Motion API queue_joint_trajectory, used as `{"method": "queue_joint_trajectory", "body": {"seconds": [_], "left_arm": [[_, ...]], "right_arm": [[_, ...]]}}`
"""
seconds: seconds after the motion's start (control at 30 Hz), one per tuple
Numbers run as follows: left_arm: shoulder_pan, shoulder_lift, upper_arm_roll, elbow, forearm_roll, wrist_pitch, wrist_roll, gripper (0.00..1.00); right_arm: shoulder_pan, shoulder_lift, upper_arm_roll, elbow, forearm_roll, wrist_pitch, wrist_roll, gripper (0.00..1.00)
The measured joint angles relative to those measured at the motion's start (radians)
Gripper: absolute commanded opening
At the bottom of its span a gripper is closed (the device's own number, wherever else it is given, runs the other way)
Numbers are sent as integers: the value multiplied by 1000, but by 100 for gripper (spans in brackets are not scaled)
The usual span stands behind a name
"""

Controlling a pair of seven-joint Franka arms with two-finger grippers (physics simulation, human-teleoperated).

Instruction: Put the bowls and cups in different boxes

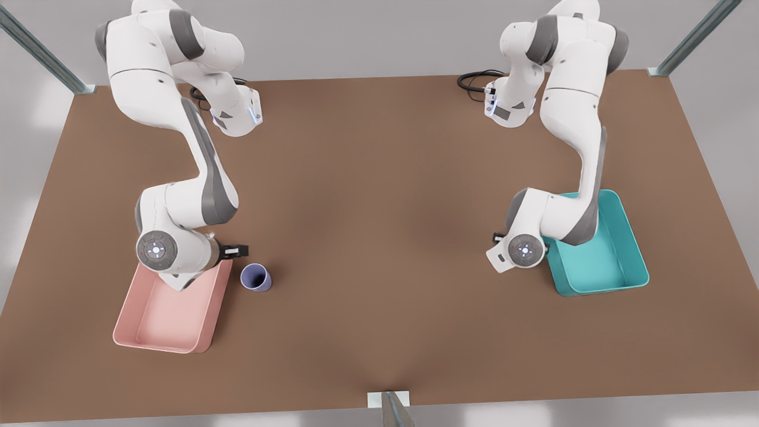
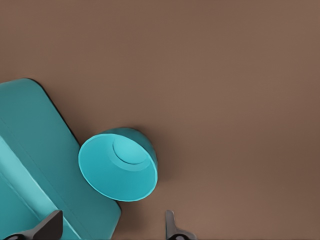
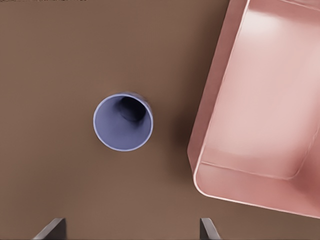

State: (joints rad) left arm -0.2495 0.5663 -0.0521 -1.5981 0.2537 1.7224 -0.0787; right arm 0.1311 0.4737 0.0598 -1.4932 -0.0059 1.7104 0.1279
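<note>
Beside pink box edge: cup, upright.

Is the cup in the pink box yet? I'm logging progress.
No, the cup stands upright on the table beside the pink box, apart from it.

2 white arms, grey joints.
</note>
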Motion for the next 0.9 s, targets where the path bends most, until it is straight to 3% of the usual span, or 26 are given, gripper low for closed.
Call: {"method": "queue_joint_trajectory", "body": {"seconds": [0.27,0.53,0.57,0.6,0.63,0.67,0.7,0.73,0.83,0.9], "left_arm": [[13,-38,0,-251,-15,309,-33,100],[22,-5,2,-330,-14,433,-54,100],[23,-1,4,-336,-14,442,-56,97],[23,1,6,-340,-13,449,-58,86],[24,3,9,-342,-13,454,-60,69],[24,3,12,-342,-11,455,-63,43],[24,1,14,-340,-8,454,-68,36],[24,0,14,-339,-1,453,-79,25],[12,-4,15,-310,-3,441,-119,21],[7,-11,15,-258,-39,403,-134,21]], "right_arm": [[-4,138,-6,-14,-4,227,36,100],[-8,194,-11,-54,-4,309,61,100],[-7,199,-11,-56,-4,314,64,100],[-6,202,-11,-60,-5,319,66,100],[-4,203,-11,-68,-5,323,69,100],[-2,204,-11,-73,-5,328,71,92],[-3,204,-11,-76,-5,331,73,62],[-3,204,-11,-78,-5,335,74,43],[2,203,-11,-78,1,341,76,21],[8,205,-11,-75,11,345,71,21]]}}
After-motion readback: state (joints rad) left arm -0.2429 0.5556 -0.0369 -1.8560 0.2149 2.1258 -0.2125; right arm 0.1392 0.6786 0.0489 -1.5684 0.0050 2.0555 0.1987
